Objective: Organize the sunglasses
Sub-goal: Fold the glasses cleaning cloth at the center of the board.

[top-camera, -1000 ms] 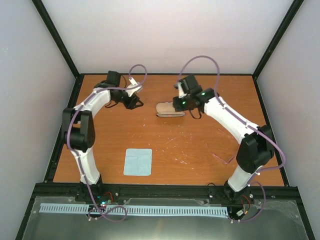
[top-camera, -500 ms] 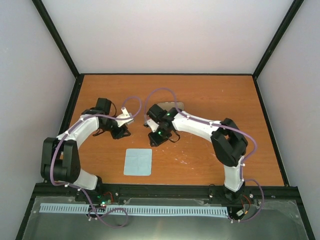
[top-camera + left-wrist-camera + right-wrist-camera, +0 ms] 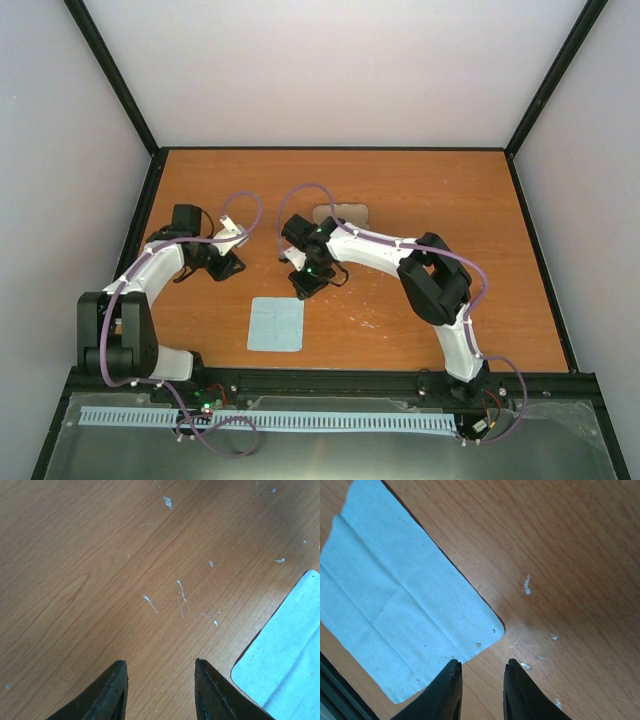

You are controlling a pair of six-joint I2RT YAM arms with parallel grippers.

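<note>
I cannot make out the sunglasses in any view; they are hidden or out of view. The grey-tan case (image 3: 340,213) lies shut at the table's far middle, with neither gripper touching it. A pale blue cloth (image 3: 276,324) lies flat near the front edge. My right gripper (image 3: 306,288) hovers just beyond the cloth's far right corner (image 3: 492,625), open by a narrow gap (image 3: 482,663) with only bare wood between its fingers. My left gripper (image 3: 228,266) is left of it, open (image 3: 160,663) over bare wood, with the cloth (image 3: 285,665) off to its right.
The wooden table (image 3: 400,180) carries white scuff marks (image 3: 180,590). White walls and a black frame (image 3: 118,90) close in the far and side edges. The right arm's elbow (image 3: 435,280) bends over the table's right middle.
Both arms have drawn back from the far part of the table. The right gripper has left the case and come down to the cloth's corner. The left gripper has moved left and nearer.
</note>
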